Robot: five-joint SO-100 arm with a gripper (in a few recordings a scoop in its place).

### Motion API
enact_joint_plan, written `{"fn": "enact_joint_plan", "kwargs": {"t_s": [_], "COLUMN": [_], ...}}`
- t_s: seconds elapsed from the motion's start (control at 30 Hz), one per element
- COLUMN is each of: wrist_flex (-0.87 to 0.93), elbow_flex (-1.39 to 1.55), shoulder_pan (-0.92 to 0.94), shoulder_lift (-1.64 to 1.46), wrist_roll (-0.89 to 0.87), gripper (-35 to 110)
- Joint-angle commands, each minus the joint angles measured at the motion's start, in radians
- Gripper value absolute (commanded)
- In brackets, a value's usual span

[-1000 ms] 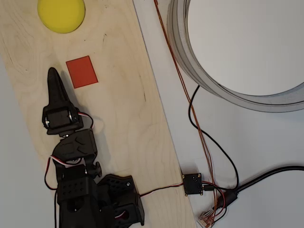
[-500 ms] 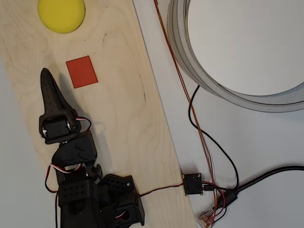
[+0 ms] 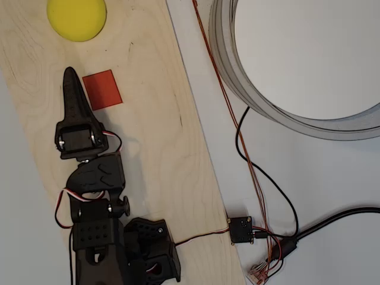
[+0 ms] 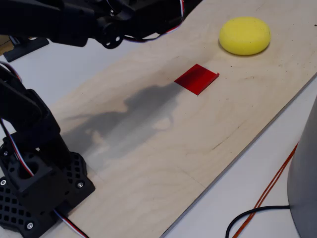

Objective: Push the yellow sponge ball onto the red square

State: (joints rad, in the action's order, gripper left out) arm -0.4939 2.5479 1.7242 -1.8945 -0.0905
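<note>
I count 1 bright yellow round foam ball (image 3: 76,18), upper left in overhead view, 1 flat red paper square (image 3: 103,89) below it, apart. Black gripper (image 3: 71,80) tip just left of square, pinched together, holding nothing. Fixed view adds its shadow on pale wood board (image 4: 198,144).

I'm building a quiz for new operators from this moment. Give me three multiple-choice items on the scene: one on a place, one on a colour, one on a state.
1. In the overhead view, where does the gripper's tip lie?
A. Just left of the red square
B. On top of the yellow sponge ball
C. Off the wooden board, near the cables

2. What colour is the flat patch on the board?
A. Blue
B. Red
C. Green

3. How does the ball stand to the square?
A. It covers the square
B. It lies apart from it, bare board between
C. It leans against the square's edge

Answers: 1 A, the black pointed tip sits beside the square's left edge. 2 B, both views show it red. 3 B, bare wood separates them in both views.
</note>
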Motion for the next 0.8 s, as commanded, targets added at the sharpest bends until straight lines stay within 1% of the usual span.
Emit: {"fn": "enact_joint_plan", "kwargs": {"t_s": [0.0,0.13,0.37,0.53,0.77], "wrist_flex": [0.017,0.028,0.147,0.321,0.549], "elbow_flex": [-0.095,-0.215,-0.462,-0.687,-0.969], "shoulder_pan": [0.043,0.052,-0.012,-0.046,-0.074], "shoulder_lift": [0.067,0.206,0.376,0.486,0.627], "wrist_roll": [-0.028,-0.035,0.035,0.084,0.074], "gripper": [4,7,10,11,11]}}
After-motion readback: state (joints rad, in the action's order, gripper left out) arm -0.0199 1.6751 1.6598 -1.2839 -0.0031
